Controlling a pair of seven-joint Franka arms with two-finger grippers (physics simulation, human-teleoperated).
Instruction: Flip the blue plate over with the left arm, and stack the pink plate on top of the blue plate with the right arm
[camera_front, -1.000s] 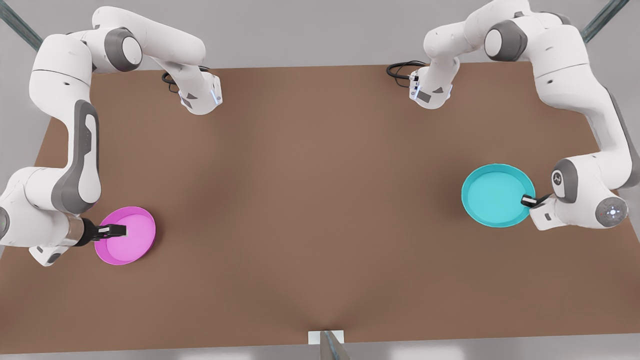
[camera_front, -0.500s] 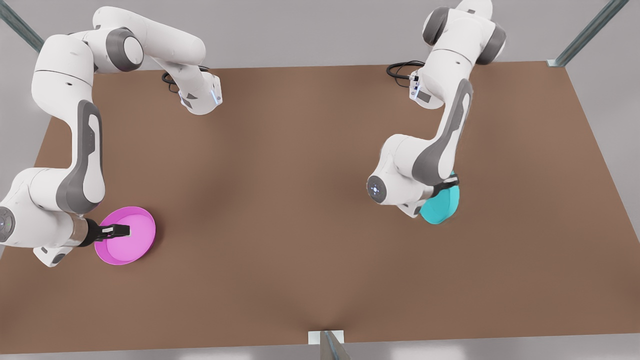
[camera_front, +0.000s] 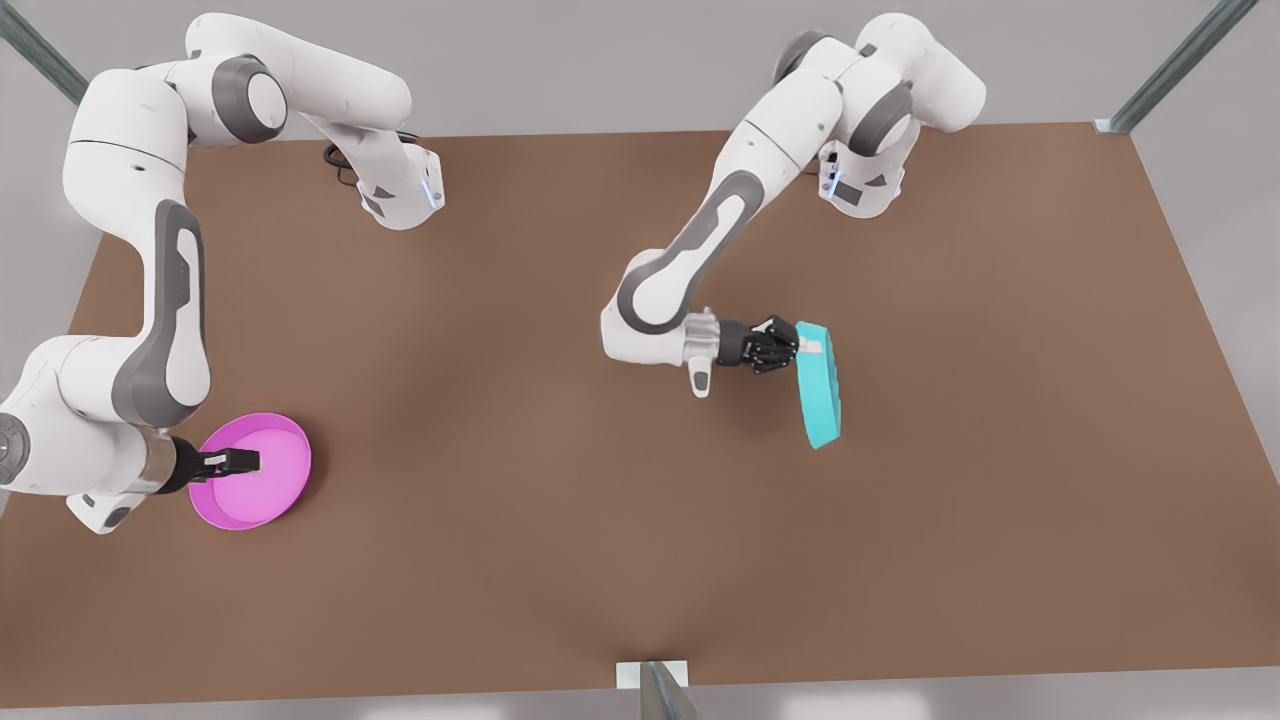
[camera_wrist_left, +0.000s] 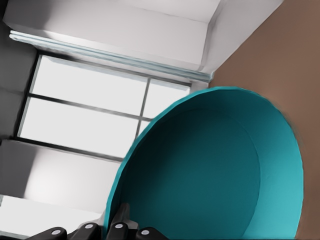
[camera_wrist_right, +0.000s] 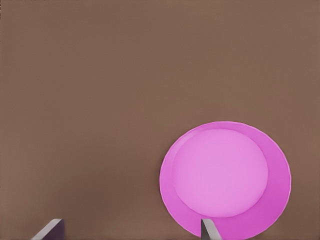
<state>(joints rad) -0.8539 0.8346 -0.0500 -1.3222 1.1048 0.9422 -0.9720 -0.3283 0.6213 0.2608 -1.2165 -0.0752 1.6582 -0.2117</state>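
The left gripper (camera_front: 800, 346) is carrying the blue plate (camera_front: 820, 385) in from the front view's right toward the table's middle. It is turning the plate up onto its edge.

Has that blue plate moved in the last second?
Yes. The blue plate has been carried from near the table's right edge in the front view toward its middle, and now stands on edge, held by the left gripper.

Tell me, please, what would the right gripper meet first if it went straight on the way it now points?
Most likely the pink plate. The right gripper reaches over the plate's near rim, fingers apart on either side of it; how far above it hangs is unclear.
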